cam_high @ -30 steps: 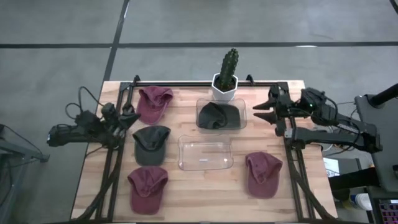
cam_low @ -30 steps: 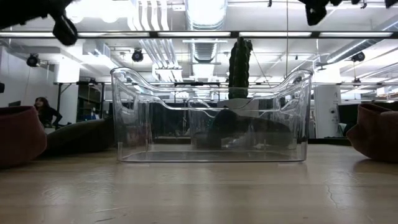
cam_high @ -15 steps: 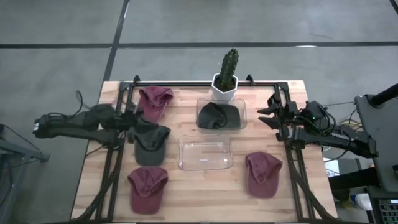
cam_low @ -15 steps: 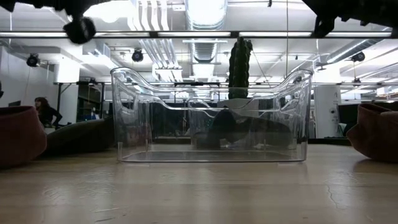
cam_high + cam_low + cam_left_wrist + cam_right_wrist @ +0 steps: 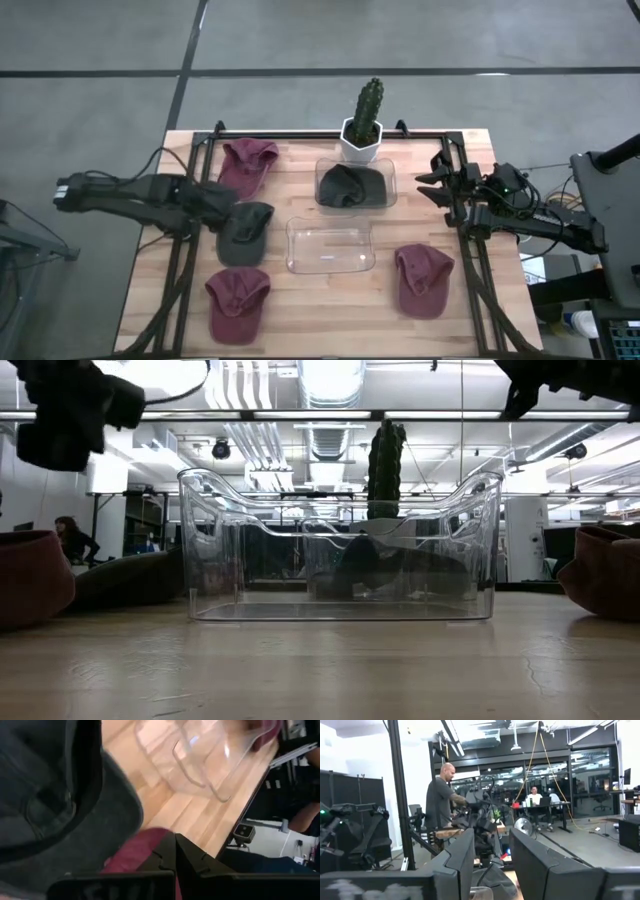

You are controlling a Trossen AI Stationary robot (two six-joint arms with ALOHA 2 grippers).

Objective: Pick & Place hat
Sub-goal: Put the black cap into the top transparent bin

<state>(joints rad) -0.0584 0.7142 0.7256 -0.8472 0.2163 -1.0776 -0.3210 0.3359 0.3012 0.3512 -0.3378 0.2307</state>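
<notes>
From above, the left gripper [image 5: 222,208] sits over the dark green cap [image 5: 243,233], just left of the empty clear bin [image 5: 330,245]. Whether its jaws are parted cannot be told here. The right gripper [image 5: 432,182], well right of that bin, waits with fingers spread. A second bin [image 5: 355,183], behind the empty one, already holds a dark cap.

At table level, the empty clear bin [image 5: 338,545] fills the middle; nothing is inside.

In the left wrist view the fingers [image 5: 175,852] look pressed together near the dark green cap [image 5: 60,815], gripping no cloth. If they meet only the soft crown, the cap may slip or drag into the maroon cap [image 5: 135,851] beside it.

The right wrist view shows parted fingers [image 5: 465,857].
</notes>
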